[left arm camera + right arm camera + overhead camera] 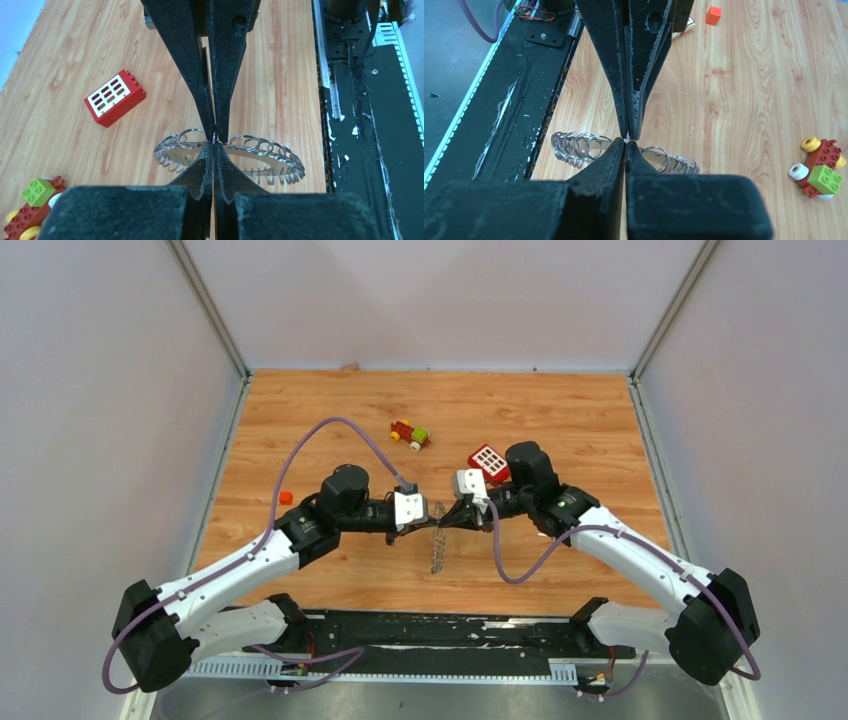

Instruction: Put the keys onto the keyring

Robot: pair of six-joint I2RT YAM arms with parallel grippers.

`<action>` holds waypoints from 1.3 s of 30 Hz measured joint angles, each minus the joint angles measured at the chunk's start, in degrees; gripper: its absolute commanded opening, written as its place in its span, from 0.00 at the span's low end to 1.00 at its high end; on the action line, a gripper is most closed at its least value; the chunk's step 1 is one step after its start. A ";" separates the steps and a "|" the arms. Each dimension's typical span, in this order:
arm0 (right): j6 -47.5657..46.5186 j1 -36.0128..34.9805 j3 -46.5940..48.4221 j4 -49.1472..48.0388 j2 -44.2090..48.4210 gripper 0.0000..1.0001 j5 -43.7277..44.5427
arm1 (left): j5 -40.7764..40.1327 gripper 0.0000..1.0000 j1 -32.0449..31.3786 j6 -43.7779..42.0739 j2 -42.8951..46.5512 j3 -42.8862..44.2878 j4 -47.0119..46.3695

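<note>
Silver wire, top external view: the silver metal keyring (437,550), a string of small wire loops, shows as a short strip running from the arms' meeting point toward the near edge of the light wooden surface (560,420). The left end effector (432,521) and right end effector (446,519) meet tip to tip over the strip's far end. A red block with white squares (488,461) lies just beyond the right wrist. A small red, yellow and green toy (410,434) sits farther back, and a small orange cube (286,497) lies well off to the left. A black base rail (450,625) spans the near edge.

Left wrist view: the left end effector (214,150) has its fingers pressed together with no gap. The right end effector (216,135) comes in from the opposite side, also closed to a thin slit. All the tips converge at the middle of the keyring (250,144), whose loops fan out to both sides. Whether a loop is pinched cannot be told. The red block (115,97) lies to the left and the toy (30,210) at the lower left.

Right wrist view: the right end effector (625,147) is closed and the left end effector (629,132) faces it, tips touching. The keyring (574,145) spreads behind the tips, beside the rail (499,100). A tiny speck (627,139) sits at the junction, too small to identify. The toy (819,167) is at right and the cube (713,15) at top.
</note>
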State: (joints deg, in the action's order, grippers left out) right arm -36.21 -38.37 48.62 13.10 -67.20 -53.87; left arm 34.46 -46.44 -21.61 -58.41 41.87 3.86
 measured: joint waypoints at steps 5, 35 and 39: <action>0.57 -0.09 0.09 -0.13 0.00 0.00 1.07 | -0.02 0.00 0.04 0.61 0.00 0.00 -0.02; 9.62 1.33 1.38 -1.60 0.57 0.00 1.27 | 6.10 0.21 3.74 5.05 -0.17 -0.94 -8.28; 9.64 1.51 1.38 -1.53 0.57 0.00 1.29 | 6.25 0.24 3.85 5.05 -0.55 -0.94 -8.79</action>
State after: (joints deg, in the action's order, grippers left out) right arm -26.57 -36.86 50.00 11.57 -66.63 -52.58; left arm 40.71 -42.59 -16.56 -58.96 40.93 -4.93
